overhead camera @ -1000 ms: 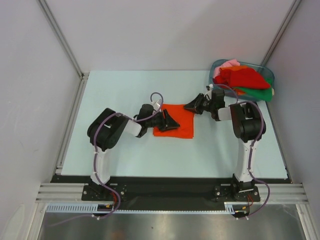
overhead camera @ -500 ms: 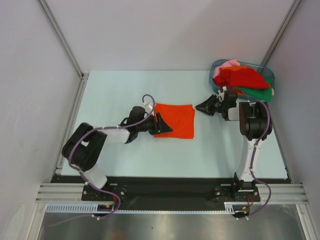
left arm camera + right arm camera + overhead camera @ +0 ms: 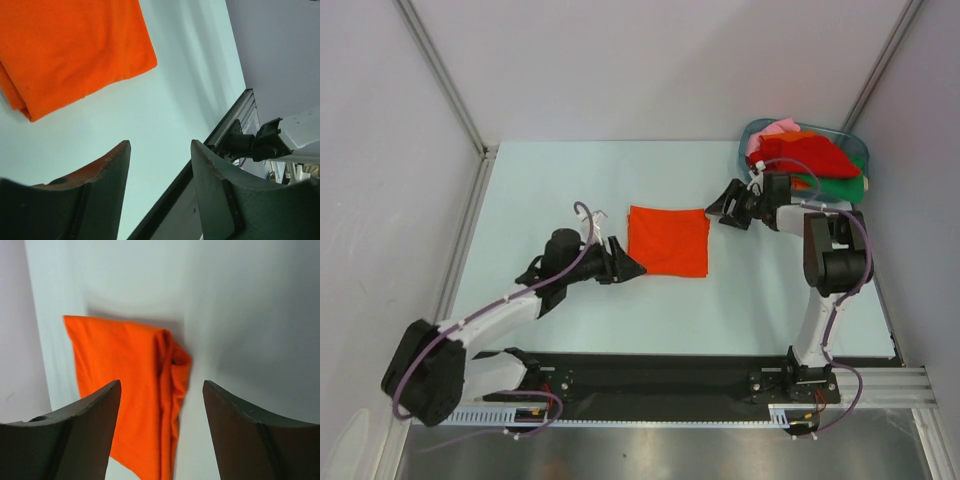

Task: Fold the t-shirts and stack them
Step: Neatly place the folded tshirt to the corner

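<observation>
Top external view shows one orange shirt point(image 3: 668, 240) lying folded into a neat rectangle on the table point(image 3: 550, 190), about in the middle between the two arms. The left gripper point(image 3: 620, 265) is just beside the near left corner of this shirt, and the right gripper point(image 3: 725, 205) is near its far right corner. Neither of them touches the cloth.

Both wrist views make the state of the tools clear. The left fingers stand wide apart with only bare table between them, and the shirt is a little ahead. The right fingers are also spread wide and hold nothing; between them one sees the thick folded edge of the shirt lower on the table.

I judge that the fold of this shirt is finished, and both tools are empty and apart from it for now.

The other shirts point(image 3: 810, 157), red, green and pink, are heaped in the tub point(image 3: 748, 140) at the far right corner. The right gripper is close to this tub, so it seems well placed for taking the next one.
</observation>
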